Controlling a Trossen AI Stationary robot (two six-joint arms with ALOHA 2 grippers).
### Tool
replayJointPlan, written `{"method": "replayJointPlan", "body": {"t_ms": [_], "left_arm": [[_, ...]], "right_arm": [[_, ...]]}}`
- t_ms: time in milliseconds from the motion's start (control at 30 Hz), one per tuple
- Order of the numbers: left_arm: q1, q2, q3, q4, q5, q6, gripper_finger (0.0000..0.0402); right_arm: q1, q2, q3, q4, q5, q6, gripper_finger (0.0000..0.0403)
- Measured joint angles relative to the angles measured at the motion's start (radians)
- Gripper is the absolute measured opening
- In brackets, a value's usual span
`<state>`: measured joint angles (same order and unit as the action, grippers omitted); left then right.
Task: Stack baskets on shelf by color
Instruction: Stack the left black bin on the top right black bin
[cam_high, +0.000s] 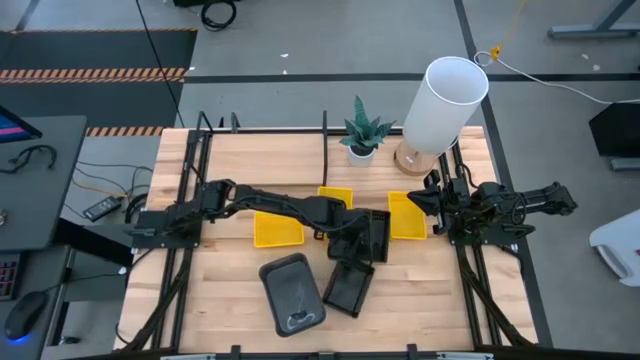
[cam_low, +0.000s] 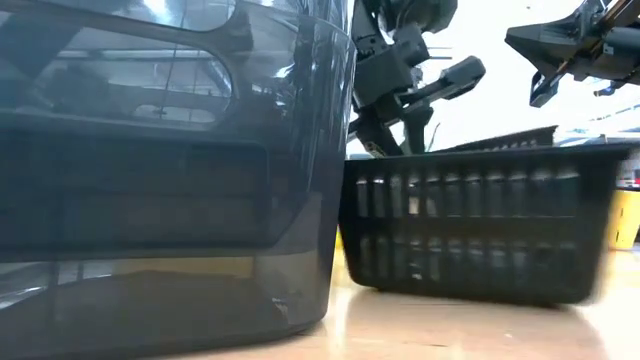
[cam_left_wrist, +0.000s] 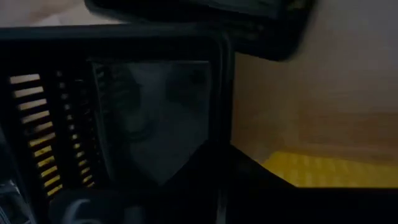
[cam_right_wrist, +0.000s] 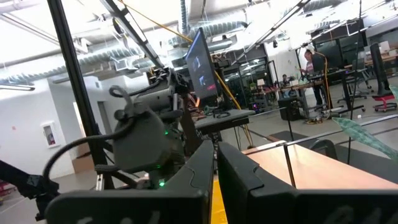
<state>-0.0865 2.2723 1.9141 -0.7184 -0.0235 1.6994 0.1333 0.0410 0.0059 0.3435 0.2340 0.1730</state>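
Observation:
My left gripper reaches from the table's left to a black slatted basket at mid-table; in the left wrist view its rim corner fills the frame. A second black basket and a dark grey basket rest on their bottoms near the near edge. Three yellow baskets lie flat farther back. The shelf's black bars stand at the far side. My right gripper hovers shut by the right yellow basket. My left gripper meets the black slatted basket at its left rim, coming slanting down from the table's left. The gripper's own body hides the place of contact, so the kind of hold does not show. In the low view the basket's rim looks tilted behind the nearer black basket.
A white plant pot and a large white cylinder lamp stand at the far edge. Black metal frame rails run along both sides of the table. Bare wood shows at the near left and near right.

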Motion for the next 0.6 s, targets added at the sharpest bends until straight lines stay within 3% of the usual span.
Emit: {"method": "replayJointPlan", "body": {"t_ms": [600], "left_arm": [[-0.003, -0.035, -0.001, 0.015, -0.026, -0.240, 0.0146]], "right_arm": [[0.000, 0.000, 0.000, 0.000, 0.000, 0.000, 0.0027]]}}
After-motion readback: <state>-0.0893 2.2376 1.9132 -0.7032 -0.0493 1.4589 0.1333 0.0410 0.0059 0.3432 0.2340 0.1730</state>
